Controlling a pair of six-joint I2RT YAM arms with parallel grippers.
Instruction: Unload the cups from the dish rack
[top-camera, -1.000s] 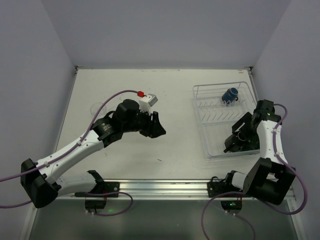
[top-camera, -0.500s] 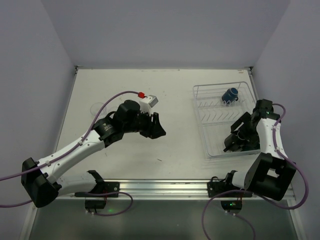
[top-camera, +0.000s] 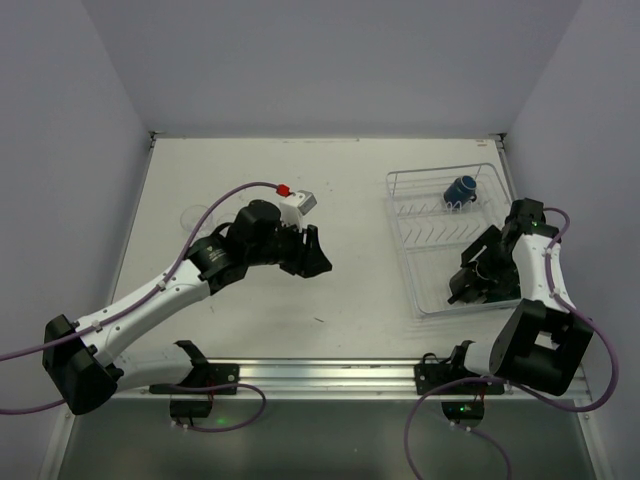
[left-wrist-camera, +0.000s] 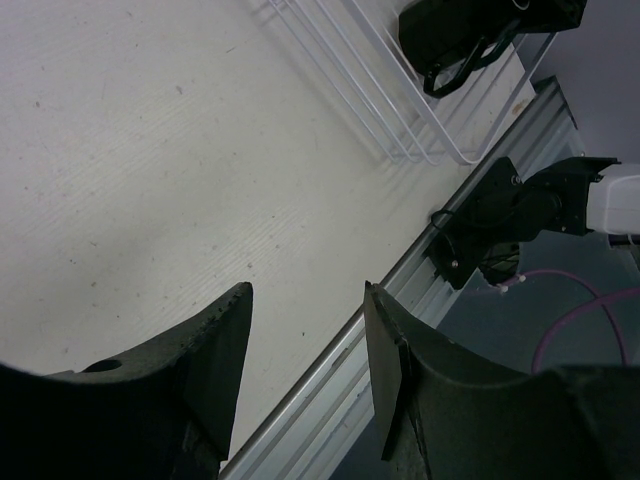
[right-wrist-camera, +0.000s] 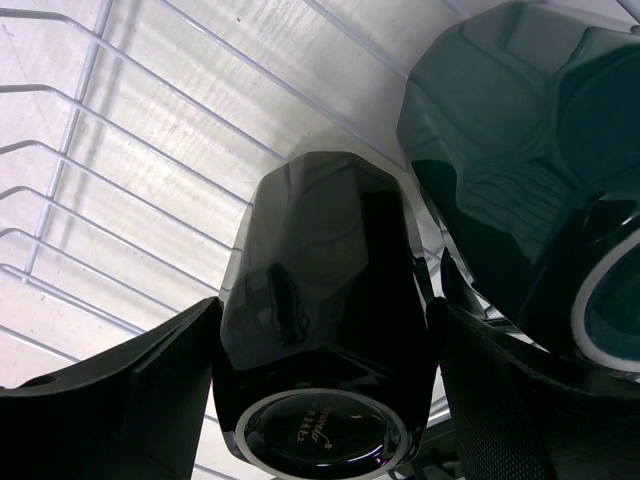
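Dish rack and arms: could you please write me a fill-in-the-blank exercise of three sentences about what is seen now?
1. The cup at the far end of the dish rack is ____ in colour.
2. In the right wrist view, the black cup sits ____ the jaws of the right gripper.
3. The jaws of the left gripper are open and hold ____.

Missing words: blue; between; nothing.
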